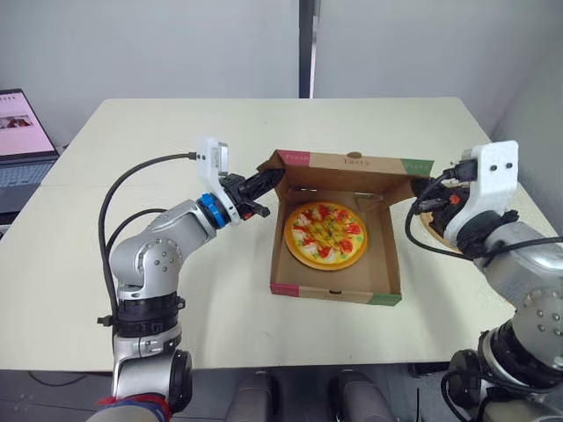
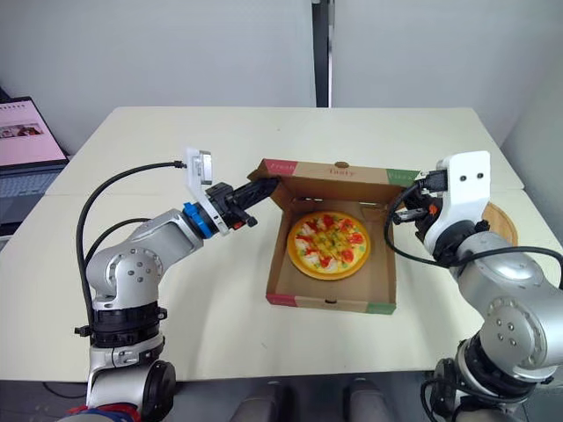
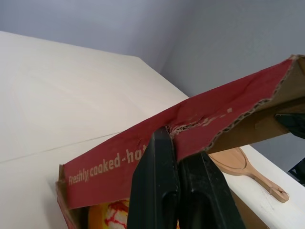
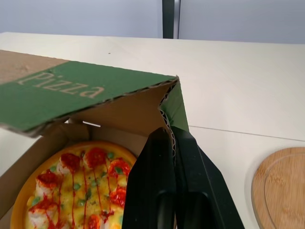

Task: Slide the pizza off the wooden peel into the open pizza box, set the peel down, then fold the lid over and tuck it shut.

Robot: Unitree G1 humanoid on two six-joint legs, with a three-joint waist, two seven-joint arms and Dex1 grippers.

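The pizza (image 1: 327, 234) lies inside the open cardboard box (image 1: 334, 290) at the table's middle right. Its lid (image 1: 356, 162) is raised and leaning forward over the box. My left gripper (image 1: 266, 182) is shut on the lid's red left corner (image 3: 190, 129). My right gripper (image 1: 423, 187) is shut on the lid's green right corner (image 4: 172, 107). The wooden peel (image 2: 501, 220) lies flat on the table to the right of the box, partly hidden behind my right arm; its handle (image 3: 259, 179) is seen in the left wrist view.
A laptop (image 1: 19, 132) with a lit screen stands at the table's far left edge. The table (image 1: 132, 158) stretches bare behind and to the left of the box.
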